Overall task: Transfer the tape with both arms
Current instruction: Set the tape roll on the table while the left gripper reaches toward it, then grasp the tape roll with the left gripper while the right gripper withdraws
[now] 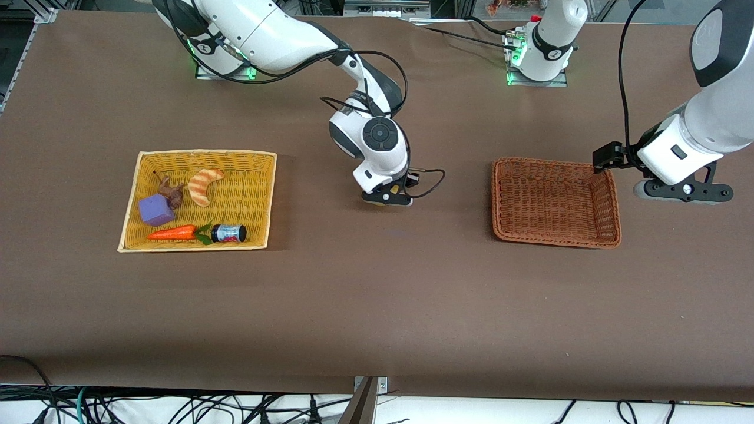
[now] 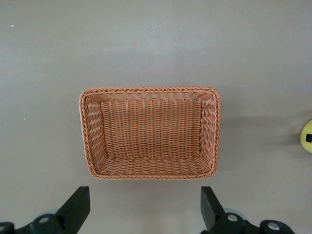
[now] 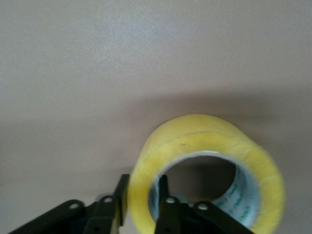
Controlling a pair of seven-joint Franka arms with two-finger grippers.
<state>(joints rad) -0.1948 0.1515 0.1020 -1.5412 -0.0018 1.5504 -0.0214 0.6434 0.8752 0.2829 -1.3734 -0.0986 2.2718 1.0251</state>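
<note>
The tape (image 3: 204,146), a yellowish translucent roll with a wide hollow centre, is pinched by its wall in my right gripper (image 3: 142,183), one finger inside the ring and one outside. In the front view only a yellow sliver of the tape (image 1: 386,199) shows under my right gripper (image 1: 389,199), low over the middle of the table; I cannot tell whether the roll touches the table. My left gripper (image 1: 683,191) is open and empty, up over the table beside the brown basket at the left arm's end. Its spread fingers (image 2: 78,207) frame bare table.
An empty brown wicker basket (image 1: 609,203) lies toward the left arm's end and sits in the middle of the left wrist view (image 2: 92,141). A yellow basket (image 1: 259,200) toward the right arm's end holds a croissant-like piece (image 1: 203,185), purple block (image 1: 156,210), carrot (image 1: 172,234) and small dark bottle (image 1: 230,233).
</note>
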